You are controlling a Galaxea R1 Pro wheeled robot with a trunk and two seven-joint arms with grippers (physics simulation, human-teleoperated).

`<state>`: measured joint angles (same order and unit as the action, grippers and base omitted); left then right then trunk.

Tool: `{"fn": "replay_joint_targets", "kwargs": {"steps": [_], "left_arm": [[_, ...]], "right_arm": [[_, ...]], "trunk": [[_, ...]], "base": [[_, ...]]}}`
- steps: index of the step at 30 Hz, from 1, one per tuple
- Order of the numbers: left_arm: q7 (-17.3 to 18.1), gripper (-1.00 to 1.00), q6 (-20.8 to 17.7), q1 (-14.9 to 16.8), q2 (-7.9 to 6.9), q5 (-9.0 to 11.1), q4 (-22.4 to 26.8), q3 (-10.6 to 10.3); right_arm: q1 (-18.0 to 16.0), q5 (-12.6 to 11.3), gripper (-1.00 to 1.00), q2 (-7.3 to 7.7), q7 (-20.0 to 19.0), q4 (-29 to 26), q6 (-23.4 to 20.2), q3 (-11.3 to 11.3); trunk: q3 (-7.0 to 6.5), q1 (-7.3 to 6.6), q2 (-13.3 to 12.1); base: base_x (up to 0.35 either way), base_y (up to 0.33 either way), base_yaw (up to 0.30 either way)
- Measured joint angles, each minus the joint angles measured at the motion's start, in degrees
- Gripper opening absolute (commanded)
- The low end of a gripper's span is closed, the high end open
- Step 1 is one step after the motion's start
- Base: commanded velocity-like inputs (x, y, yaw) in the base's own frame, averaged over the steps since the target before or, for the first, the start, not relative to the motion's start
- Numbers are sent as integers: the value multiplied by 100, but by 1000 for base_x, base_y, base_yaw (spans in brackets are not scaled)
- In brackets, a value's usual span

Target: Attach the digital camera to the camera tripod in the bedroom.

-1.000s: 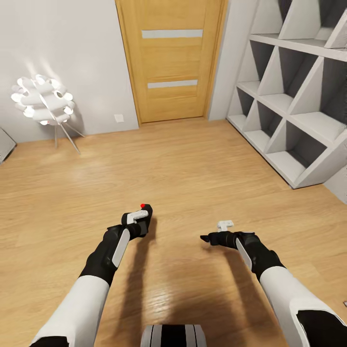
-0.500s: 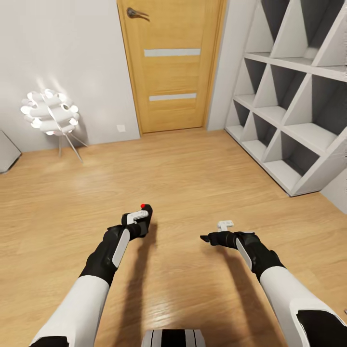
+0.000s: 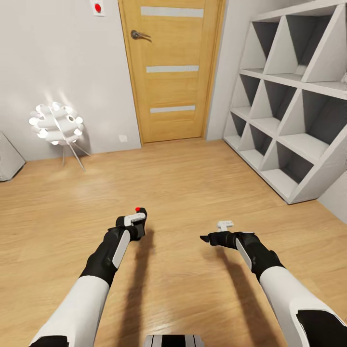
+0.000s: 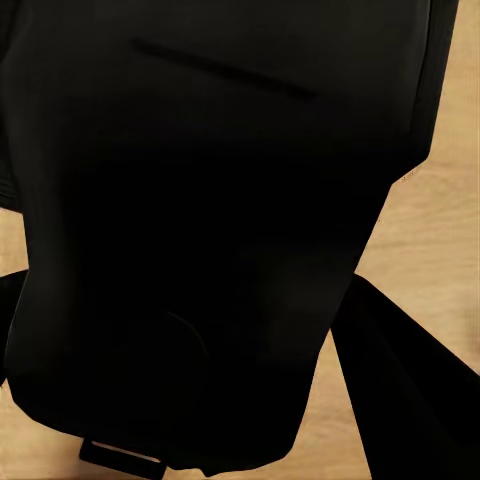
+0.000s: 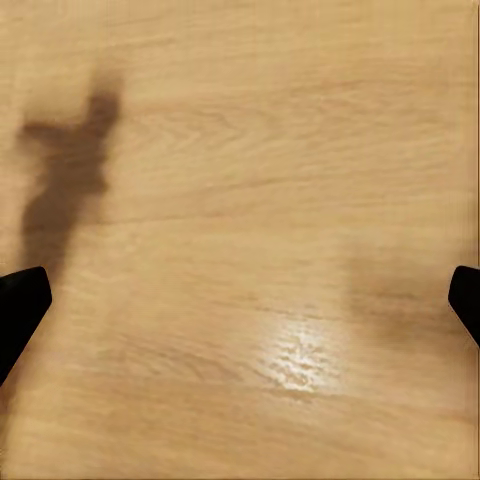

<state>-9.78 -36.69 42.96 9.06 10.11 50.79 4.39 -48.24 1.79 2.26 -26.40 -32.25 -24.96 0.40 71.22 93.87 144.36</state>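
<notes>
The digital camera [image 3: 140, 218], small and black with a red dot on top, hangs over the wood floor left of centre in the head view. My left gripper [image 3: 136, 225] is shut on it. In the left wrist view the camera's dark body [image 4: 200, 230] hides almost everything else. My right gripper [image 3: 206, 237] hovers over the floor to the right, open and holding nothing. In the right wrist view its fingertips [image 5: 20, 300] stand far apart over bare boards. The camera tripod is out of view.
A closed wooden door [image 3: 171, 72] stands straight ahead in the grey wall. White cube shelves [image 3: 294, 111] line the right side. A lit white globe lamp [image 3: 57, 124] on thin legs stands at the left, with a grey object [image 3: 7, 156] at the left edge.
The whole head view has slid downward, bringing the door handle and a red wall switch into sight: the camera moved. My left gripper with the camera shifted slightly left and nearer.
</notes>
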Motion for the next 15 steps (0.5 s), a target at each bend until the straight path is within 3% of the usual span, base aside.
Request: {"fn": "replay_joint_targets", "kwargs": {"steps": [15], "left_arm": [[-48, -100, 2, 0, -4, 5, -34, 6]], "right_arm": [[0, 2, 100, -2, 4, 3, -2, 2]], "trunk": [[-333, -39, -20]], "base": [[0, 0, 0]]}}
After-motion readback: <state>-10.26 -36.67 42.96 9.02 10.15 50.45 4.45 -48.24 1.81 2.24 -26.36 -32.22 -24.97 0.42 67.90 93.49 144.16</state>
